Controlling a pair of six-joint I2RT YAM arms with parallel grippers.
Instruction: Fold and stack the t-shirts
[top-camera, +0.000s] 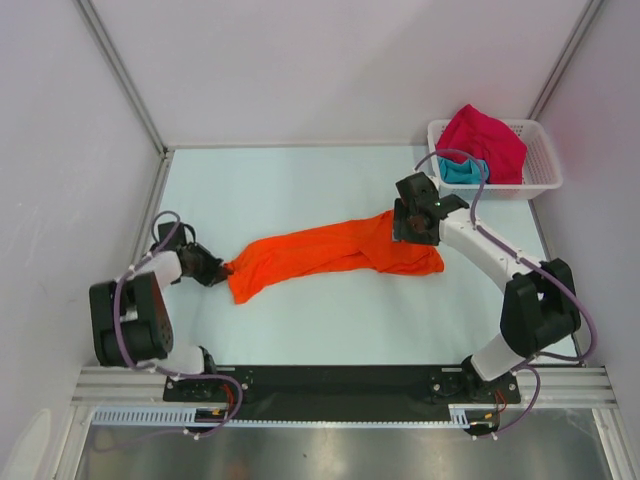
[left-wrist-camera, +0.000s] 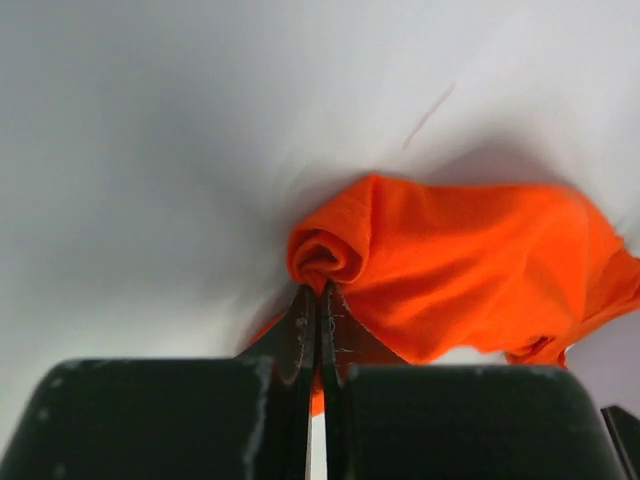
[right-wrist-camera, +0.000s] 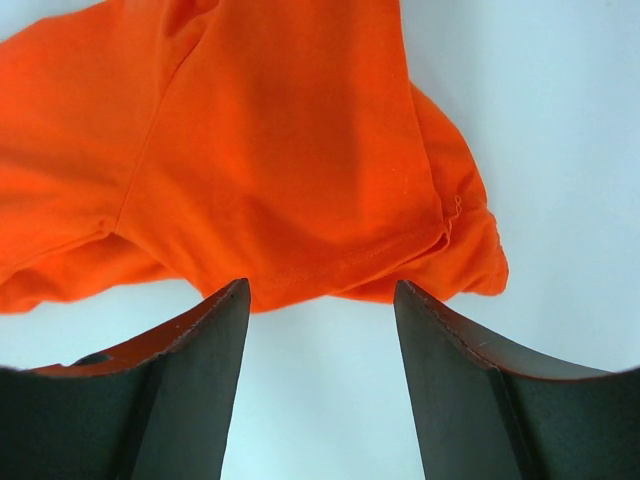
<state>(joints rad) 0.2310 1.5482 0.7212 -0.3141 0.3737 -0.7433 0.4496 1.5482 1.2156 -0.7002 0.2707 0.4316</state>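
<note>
Left gripper (top-camera: 222, 270): clamped tight on the bunched end of the orange t-shirt (top-camera: 330, 255) at the 9 o'clock side, I'd guess to anchor that end.
Right gripper (right-wrist-camera: 320, 290): jaws spread wide over the hem at the 3 o'clock end, holding nothing; probably lining up a grab so the pair can stretch the cloth flat.
Orange t-shirt: mid-table, drawn into a long rumpled rope, broader towards 3 o'clock.
Waiting: crimson-pink t-shirt (top-camera: 485, 140) and teal t-shirt (top-camera: 460, 172) heaped in the basket (top-camera: 540, 135) at 1 o'clock.

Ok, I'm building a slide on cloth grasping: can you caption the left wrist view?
Left gripper shut on a bunched edge of the orange t-shirt lying on the table.
</note>
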